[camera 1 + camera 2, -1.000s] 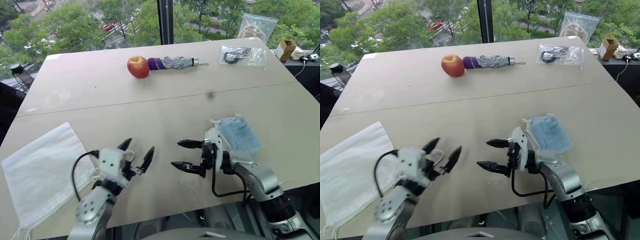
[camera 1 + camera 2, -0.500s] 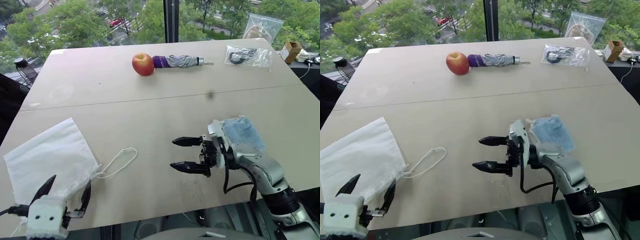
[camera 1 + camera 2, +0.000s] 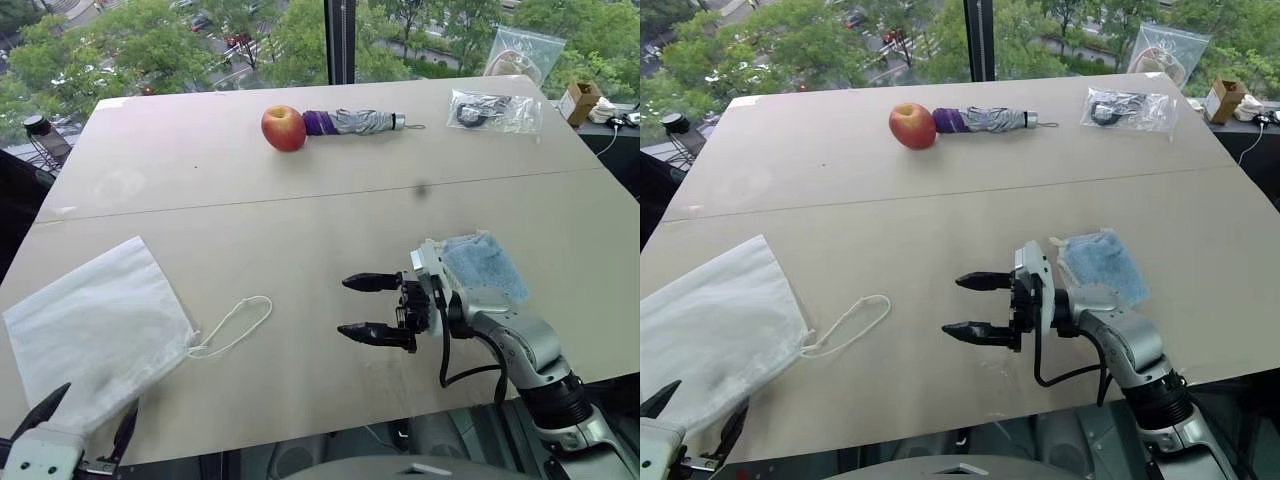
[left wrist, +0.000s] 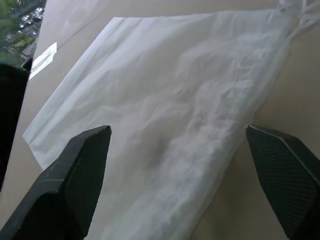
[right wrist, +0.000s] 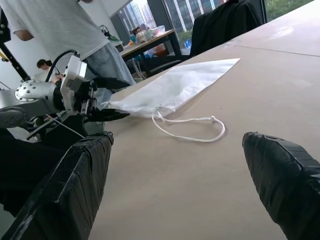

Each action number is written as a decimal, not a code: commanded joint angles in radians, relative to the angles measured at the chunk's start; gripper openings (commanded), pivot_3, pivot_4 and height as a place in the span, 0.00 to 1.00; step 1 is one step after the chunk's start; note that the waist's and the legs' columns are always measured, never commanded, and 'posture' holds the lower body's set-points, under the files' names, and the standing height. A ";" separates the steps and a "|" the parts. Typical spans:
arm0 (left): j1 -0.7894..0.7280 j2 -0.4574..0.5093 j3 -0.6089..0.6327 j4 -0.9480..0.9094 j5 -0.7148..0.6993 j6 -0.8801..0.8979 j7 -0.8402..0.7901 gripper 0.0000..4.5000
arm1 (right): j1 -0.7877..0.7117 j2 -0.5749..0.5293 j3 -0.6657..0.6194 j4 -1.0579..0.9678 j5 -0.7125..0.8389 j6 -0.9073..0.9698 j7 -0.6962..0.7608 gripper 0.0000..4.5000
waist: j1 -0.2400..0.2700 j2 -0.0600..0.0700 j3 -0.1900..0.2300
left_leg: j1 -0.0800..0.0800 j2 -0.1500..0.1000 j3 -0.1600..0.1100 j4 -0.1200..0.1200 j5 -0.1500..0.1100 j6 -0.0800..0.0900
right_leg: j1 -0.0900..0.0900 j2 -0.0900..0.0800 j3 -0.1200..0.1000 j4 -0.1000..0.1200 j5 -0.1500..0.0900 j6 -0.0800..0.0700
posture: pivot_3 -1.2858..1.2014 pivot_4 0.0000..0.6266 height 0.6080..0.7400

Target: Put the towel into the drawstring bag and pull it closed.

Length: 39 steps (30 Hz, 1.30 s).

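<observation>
Though spread wide and holding nothing, badly placed for the work ahead: left gripper (image 3: 98, 398) low at the near edge of the counter (image 3: 300, 210), over the nearest side of the drawstring bag (image 3: 100, 320). Bag lying flat and limp at the robot's left, mouth turned toward the middle, cord loop (image 3: 235, 325) trailing out onto bare counter.

Right gripper (image 3: 343, 306) likewise fully open and empty, pointing across toward the bag. Towel (image 3: 485, 265) on the counter just beyond that wrist, partly hidden by the arm (touching or not, cannot tell), well apart from the bag.

Likely trouble, judged from this layout:

- Pinching both layers of the thin fabric at once, and so clamping the mouth flat instead of opening it. Cause: sheer cloth lying flat, no gap to get a finger into.
- Dragging the whole bag along the counter rather than lifting one lip. Cause: a light pouch with nothing to anchor it.
- Sweeping the towel toward the counter's edge while turning the right wrist round to reach it. Cause: fingers aimed away from it, forearm close alongside.
- Snagging the cord loop with a passing finger and cinching the mouth before anything goes in.
- Grabbing only a floppy corner of the towel, then having it catch on the bag's rim.

Apple (image 3: 283, 128) and folded umbrella (image 3: 355, 122) far off at the back, no hazard.
</observation>
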 commanded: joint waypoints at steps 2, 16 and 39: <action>-0.013 0.013 0.053 0.058 0.029 -0.065 0.028 0.98 | 0.007 -0.003 -0.007 -0.026 0.004 -0.022 0.003 0.98 | 0.000 0.000 0.000 | 0.000 0.000 0.000 0.000 0.000 0.000 | 0.000 0.000 0.000 0.000 0.000 0.000 | 0.52 0.24 1.00; -0.062 0.020 0.056 0.153 0.165 -0.181 0.122 0.98 | 0.019 -0.014 -0.005 -0.010 -0.012 -0.053 0.012 0.98 | 0.000 -0.001 -0.001 | 0.001 0.001 0.001 0.000 0.000 0.001 | 0.000 0.000 0.000 0.001 0.000 -0.001 | 0.52 0.24 1.00; 0.004 0.008 0.018 0.191 0.289 -0.340 0.233 0.98 | 0.032 0.000 -0.001 -0.032 -0.016 -0.042 -0.013 0.98 | 0.000 -0.001 -0.001 | 0.001 0.002 0.003 0.003 0.000 0.000 | 0.000 0.000 -0.001 0.003 0.002 -0.002 | 0.52 0.24 1.00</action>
